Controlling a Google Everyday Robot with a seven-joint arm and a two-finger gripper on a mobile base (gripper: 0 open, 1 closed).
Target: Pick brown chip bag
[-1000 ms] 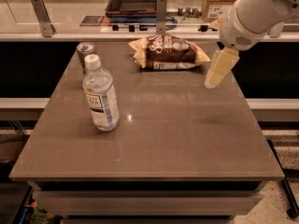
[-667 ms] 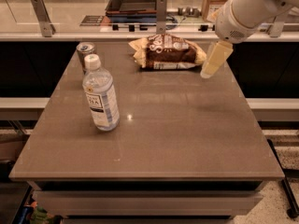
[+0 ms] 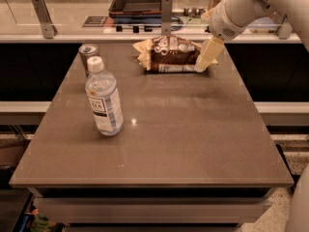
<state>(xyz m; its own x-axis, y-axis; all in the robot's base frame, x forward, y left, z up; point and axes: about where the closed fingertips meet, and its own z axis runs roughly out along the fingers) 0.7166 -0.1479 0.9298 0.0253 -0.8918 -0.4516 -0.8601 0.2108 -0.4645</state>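
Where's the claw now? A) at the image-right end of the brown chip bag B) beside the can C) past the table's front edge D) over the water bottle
A: the claw sits at the brown chip bag's image-right end, far from the water bottle and can.

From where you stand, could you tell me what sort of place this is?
Probably an office kitchenette: a brown chip bag, water bottle and can on a table, and a counter with a tray behind. The claw hangs at the bag's right end.

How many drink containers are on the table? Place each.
2: water bottle front left, can behind it. The hand is at the right end of the brown chip bag.
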